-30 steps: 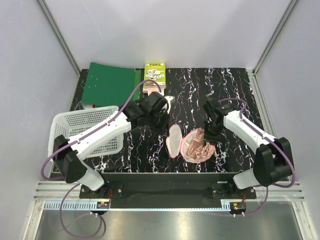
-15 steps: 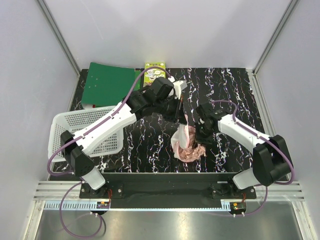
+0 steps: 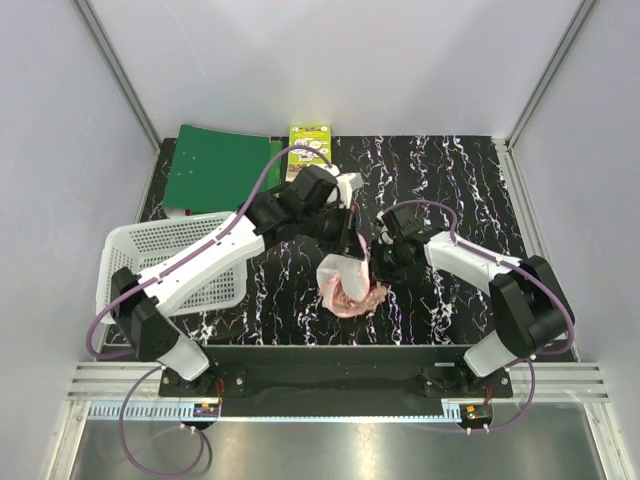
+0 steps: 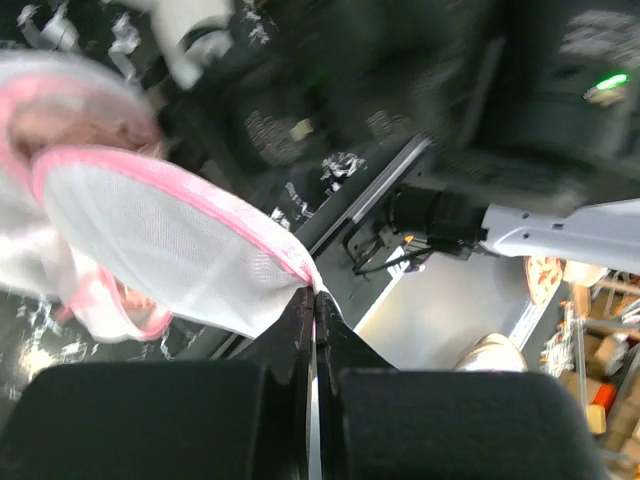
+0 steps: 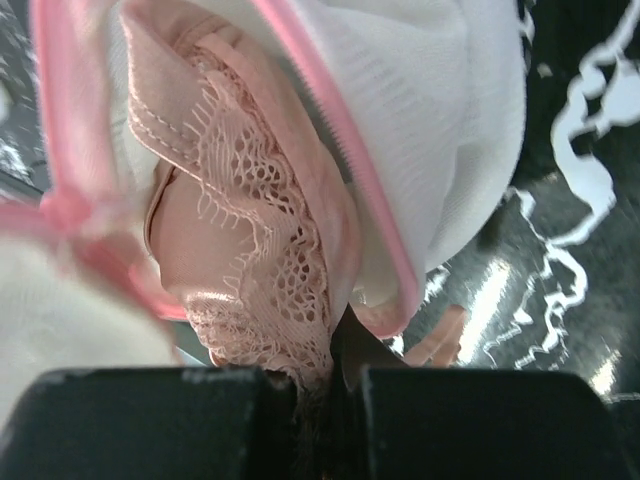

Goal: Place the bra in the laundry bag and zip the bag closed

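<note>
Near the middle of the counter point(image 3: 450, 190), the laundry bag point(image 3: 338, 272) hangs with its mouth gaping. The bra point(image 5: 250, 230) is stuffed mostly inside, and I can't tell whether the bag's bottom touches down. My left gripper point(image 4: 315, 300) has its jaws pinched shut on the bag's pink zip edging, which I judge holds the mouth up and open. Just to the right, my right gripper point(image 5: 325, 385) has its jaws closed on the bra's lace hem, apparently to push that last bit past the rim. The zip is not yet run. To the left sits the white lattice basket point(image 3: 165, 255). At the far edge lie a green folder point(image 3: 215, 165) and a green box point(image 3: 310, 143).
</note>
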Action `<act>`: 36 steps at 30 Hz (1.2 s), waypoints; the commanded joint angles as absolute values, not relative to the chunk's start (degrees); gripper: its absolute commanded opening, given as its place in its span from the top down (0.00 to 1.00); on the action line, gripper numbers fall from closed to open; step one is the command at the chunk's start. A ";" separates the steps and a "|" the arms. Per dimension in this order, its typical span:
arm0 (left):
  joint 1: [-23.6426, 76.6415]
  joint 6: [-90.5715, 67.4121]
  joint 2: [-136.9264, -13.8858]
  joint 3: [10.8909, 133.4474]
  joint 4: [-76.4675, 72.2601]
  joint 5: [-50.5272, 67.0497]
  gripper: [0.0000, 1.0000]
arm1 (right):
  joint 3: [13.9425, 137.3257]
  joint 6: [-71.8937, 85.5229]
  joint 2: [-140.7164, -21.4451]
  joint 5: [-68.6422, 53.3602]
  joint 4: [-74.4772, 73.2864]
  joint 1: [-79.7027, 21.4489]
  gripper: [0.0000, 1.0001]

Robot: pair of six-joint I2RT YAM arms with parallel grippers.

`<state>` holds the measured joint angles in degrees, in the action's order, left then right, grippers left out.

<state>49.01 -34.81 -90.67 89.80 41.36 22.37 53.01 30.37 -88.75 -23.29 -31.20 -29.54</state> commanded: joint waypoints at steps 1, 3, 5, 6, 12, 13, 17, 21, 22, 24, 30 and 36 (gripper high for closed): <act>44.13 -37.52 -83.24 83.95 37.54 22.85 0.99 | 54.40 31.82 -88.94 -25.92 -25.14 -29.79 1.00; 42.10 -39.89 -83.49 82.44 31.58 26.62 1.00 | 53.53 33.30 -90.61 -29.08 -23.65 -29.88 1.00; 41.93 -41.74 -87.43 86.36 29.54 31.35 1.00 | 52.65 34.88 -91.49 -31.01 -20.66 -29.88 1.00; 41.92 -42.01 -88.84 87.96 29.53 32.16 1.00 | 52.39 35.59 -91.76 -31.29 -20.31 -29.88 1.00; 37.28 -37.72 -85.18 83.60 32.60 32.96 1.00 | 53.35 35.69 -90.88 -29.27 -23.90 -29.79 1.00; 35.96 -36.57 -83.95 81.67 33.56 33.31 1.00 | 53.26 35.51 -90.62 -29.01 -25.12 -29.79 1.00; 28.15 -27.02 -77.79 72.00 43.03 27.55 0.91 | 52.38 34.37 -89.91 -28.21 -26.63 -29.79 1.00; 26.98 -21.10 -76.55 73.64 52.98 10.94 0.48 | 52.73 34.19 -91.67 -29.35 -26.63 -29.71 1.00; 26.98 -21.27 -76.55 74.61 54.30 7.85 0.37 | 53.00 34.28 -92.10 -29.53 -26.72 -29.71 1.00; 26.98 -21.27 -76.12 77.51 56.33 3.96 0.17 | 53.70 34.63 -92.81 -30.06 -26.89 -29.71 1.00; 27.16 -24.96 -71.90 78.67 55.29 5.78 0.25 | 54.75 34.54 -92.11 -30.76 -28.83 -29.71 1.00; 28.21 -27.86 -66.35 72.16 41.58 25.12 0.23 | 56.77 31.29 -92.19 -33.13 -29.70 -29.71 1.00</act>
<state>27.11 -26.00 -68.75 74.24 51.11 13.32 53.30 34.04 -92.71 -30.11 -28.49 -29.52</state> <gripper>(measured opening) 0.739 0.061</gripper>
